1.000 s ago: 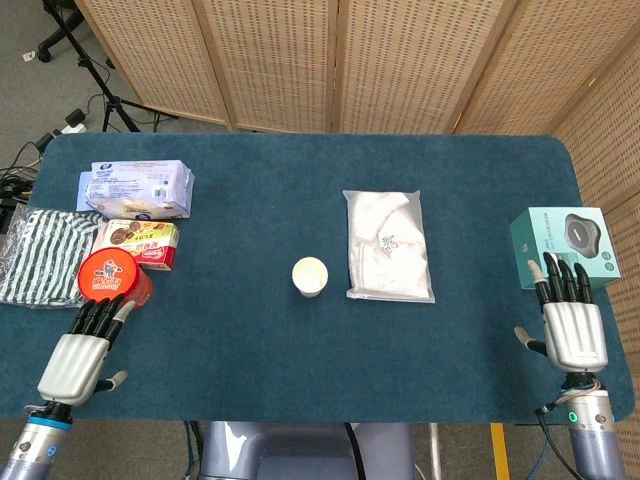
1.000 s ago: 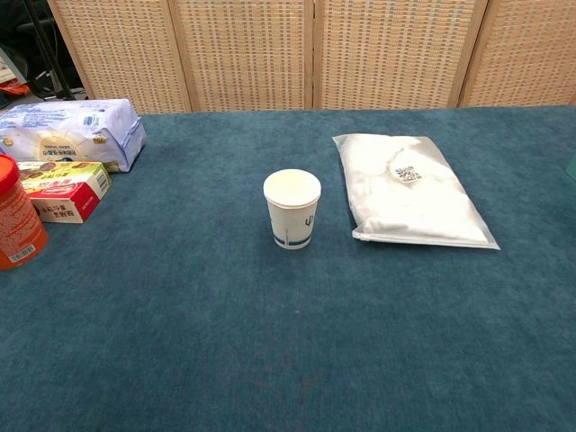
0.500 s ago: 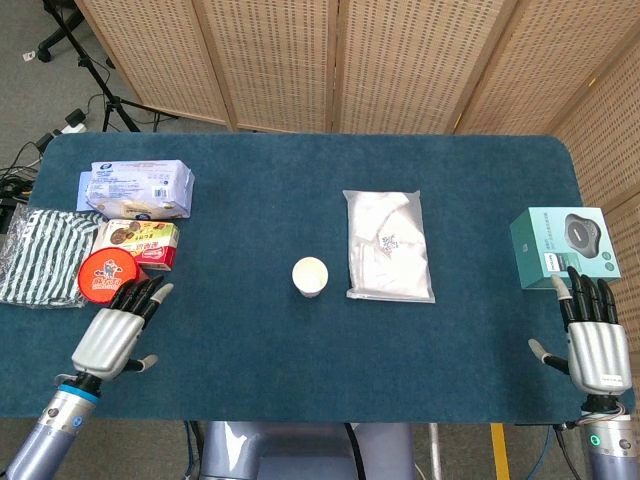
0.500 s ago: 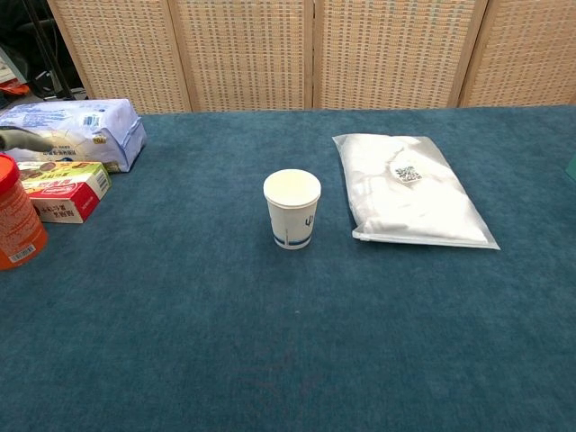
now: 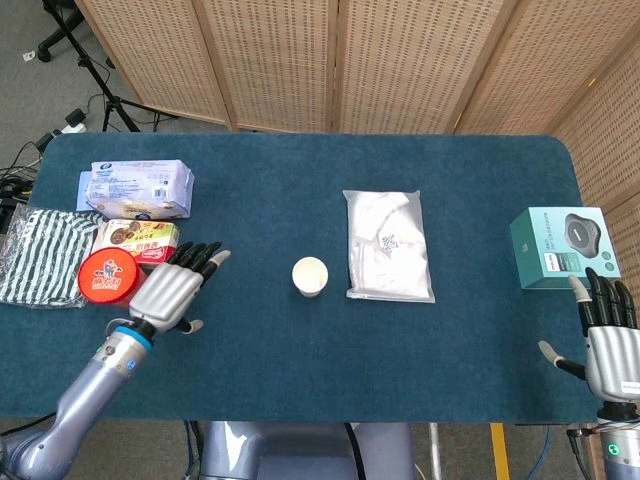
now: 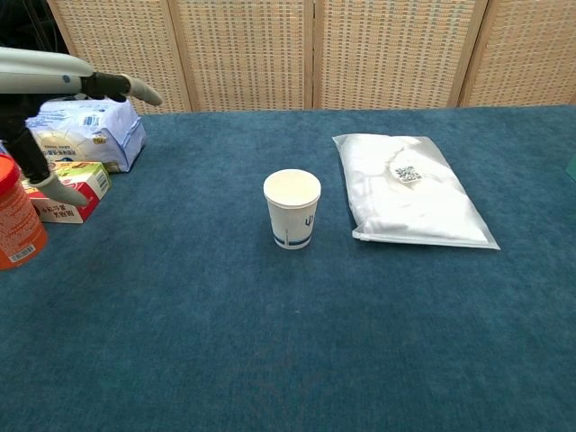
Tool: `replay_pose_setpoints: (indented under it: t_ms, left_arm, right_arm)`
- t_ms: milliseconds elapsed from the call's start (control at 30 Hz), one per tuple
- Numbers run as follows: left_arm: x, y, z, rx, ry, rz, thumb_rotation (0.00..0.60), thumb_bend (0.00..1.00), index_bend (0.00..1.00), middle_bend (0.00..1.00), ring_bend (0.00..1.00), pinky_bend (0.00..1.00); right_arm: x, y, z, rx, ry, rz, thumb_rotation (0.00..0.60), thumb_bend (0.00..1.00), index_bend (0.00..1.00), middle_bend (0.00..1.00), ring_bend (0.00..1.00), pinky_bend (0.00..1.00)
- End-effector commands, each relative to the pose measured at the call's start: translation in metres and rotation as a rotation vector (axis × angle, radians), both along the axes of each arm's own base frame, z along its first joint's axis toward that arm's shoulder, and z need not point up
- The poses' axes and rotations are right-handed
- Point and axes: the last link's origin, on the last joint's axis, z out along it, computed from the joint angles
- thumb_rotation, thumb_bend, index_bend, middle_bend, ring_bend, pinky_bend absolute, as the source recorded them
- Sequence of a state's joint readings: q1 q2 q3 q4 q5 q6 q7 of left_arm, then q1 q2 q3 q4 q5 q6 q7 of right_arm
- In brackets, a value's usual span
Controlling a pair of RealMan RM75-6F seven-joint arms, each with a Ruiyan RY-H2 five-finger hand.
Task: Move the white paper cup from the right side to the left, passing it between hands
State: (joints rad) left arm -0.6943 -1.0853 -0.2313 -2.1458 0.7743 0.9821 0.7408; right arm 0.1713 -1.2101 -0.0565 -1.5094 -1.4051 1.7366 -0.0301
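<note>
White paper cup (image 5: pixel 310 275) stood upright mid-worktop (image 5: pixel 300 380), just left of white pouch (image 5: pixel 389 245), untouched. Left robot hand (image 5: pixel 172 290) had advanced from worktop's near edge toward cup, fingers spread, empty. Right robot hand (image 5: pixel 608 342) had drawn back to near-right corner, spread, empty. Judgement: approach only; no grasp yet.

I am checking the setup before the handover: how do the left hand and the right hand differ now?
The left hand is over the table, near the white paper cup; the right hand sits at the table's right edge, far from the cup. The left shows in both views, the right only in the head view. Both are open, holding nothing.
</note>
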Motion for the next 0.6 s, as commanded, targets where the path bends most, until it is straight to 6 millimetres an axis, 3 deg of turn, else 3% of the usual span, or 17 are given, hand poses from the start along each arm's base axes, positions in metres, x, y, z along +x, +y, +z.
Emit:
replay_pose_setpoints:
  t_ms: [33, 600]
  left_arm:
    - [0.051, 0.021, -0.022, -0.054, 0.050, 0.003, 0.600, 0.15, 0.10, 0.00, 0.00, 0.00]
    - [0.102, 0.051, -0.072, -0.063, 0.137, 0.118, 0.600, 0.16, 0.12, 0.00, 0.00, 0.00]
  right_arm:
    - [0.000, 0.000, 0.001, 0.005, -0.009, 0.001, 0.600, 0.00, 0.00, 0.00, 0.00, 0.00]
    - [0.001, 0.002, 0.000, 0.039, -0.046, 0.015, 0.600, 0.00, 0.00, 0.00, 0.00, 0.00]
